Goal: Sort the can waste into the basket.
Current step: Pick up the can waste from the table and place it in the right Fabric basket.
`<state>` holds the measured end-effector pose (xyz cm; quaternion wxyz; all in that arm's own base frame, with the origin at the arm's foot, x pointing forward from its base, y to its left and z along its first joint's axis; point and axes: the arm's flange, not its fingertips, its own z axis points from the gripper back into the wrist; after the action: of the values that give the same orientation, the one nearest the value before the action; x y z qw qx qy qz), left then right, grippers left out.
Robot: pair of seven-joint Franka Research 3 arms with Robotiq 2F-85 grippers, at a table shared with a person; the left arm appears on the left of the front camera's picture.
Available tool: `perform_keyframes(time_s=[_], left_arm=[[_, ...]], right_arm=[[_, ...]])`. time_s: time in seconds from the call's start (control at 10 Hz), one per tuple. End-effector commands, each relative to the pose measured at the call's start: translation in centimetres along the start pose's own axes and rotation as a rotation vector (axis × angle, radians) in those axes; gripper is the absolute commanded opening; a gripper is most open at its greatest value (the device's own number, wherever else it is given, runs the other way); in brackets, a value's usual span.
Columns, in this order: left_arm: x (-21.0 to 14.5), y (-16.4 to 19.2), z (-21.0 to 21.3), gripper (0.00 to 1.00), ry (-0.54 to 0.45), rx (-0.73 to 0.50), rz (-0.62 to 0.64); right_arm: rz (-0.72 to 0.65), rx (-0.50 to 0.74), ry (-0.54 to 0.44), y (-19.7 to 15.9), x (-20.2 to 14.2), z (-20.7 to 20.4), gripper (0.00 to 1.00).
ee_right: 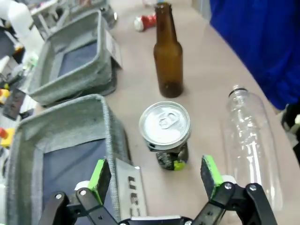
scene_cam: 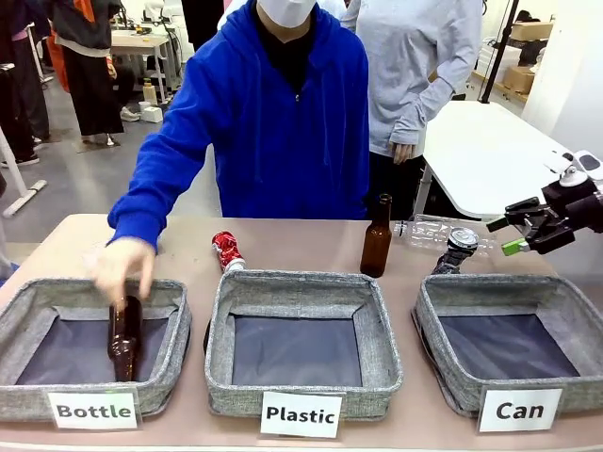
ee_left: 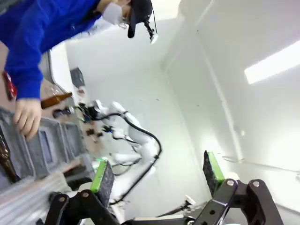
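The grey basket [scene_cam: 500,285] with the "Can" card stands at the front right, holding nothing. Just behind its back rim stands a black can [scene_cam: 458,247] with a silver top. A crushed red can [scene_cam: 226,250] lies behind the middle basket. My right gripper [scene_cam: 507,235] hovers open to the right of the black can. In the right wrist view the black can [ee_right: 165,133] sits ahead of my open right gripper [ee_right: 157,176], with the basket [ee_right: 70,112] to its left. My left gripper [ee_left: 157,168] is open with nothing between its fingers, pointing up at a white wall.
The person's hand [scene_cam: 122,266] lowers a brown bottle [scene_cam: 124,337] into the "Bottle" basket [scene_cam: 28,299]. The "Plastic" basket [scene_cam: 301,287] is in the middle. An upright brown bottle [scene_cam: 377,237] and a lying clear plastic bottle [scene_cam: 426,229] flank the black can.
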<state>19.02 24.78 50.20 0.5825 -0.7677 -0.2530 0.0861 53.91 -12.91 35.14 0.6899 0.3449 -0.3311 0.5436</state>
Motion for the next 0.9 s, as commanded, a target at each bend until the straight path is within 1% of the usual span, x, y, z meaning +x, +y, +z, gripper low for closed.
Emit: perform_keyframes(time_s=[0.0, 0.2, 0.3, 0.4, 0.6, 0.7, 0.8], left_arm=[[0.0, -0.8, 0.6, 1.0, 0.034, -0.041, 0.081], [-0.2, 0.0, -1.5, 1.0, 0.089, -0.025, 0.094], [-0.8, 0.8, -3.0, 1.0, 0.108, -0.014, 0.097], [-1.6, 2.3, -5.0, 1.0, 0.15, 0.036, 0.118], [-2.5, 6.5, -9.3, 1.0, 0.28, 0.187, 0.16], [-3.2, 8.7, -10.9, 1.0, 0.33, 0.23, 0.177], [-4.2, 10.9, -12.4, 1.0, 0.358, 0.245, 0.216]], right_arm=[[0.071, 0.015, -0.053, -1.3, -1.0, -0.2, 1.0], [0.101, -0.009, -0.064, -2.1, -1.1, -1.0, 1.0], [0.091, -0.022, -0.065, -2.2, -1.1, -1.2, 1.0], [0.085, -0.016, -0.061, -2.3, -1.2, -1.7, 1.0], [0.075, -0.007, -0.064, -2.5, -1.3, -2.8, 1.0], [0.069, 0.0, -0.063, -2.5, -1.6, -3.3, 1.0], [0.067, 0.003, -0.073, -2.4, -1.8, -3.8, 1.0]])
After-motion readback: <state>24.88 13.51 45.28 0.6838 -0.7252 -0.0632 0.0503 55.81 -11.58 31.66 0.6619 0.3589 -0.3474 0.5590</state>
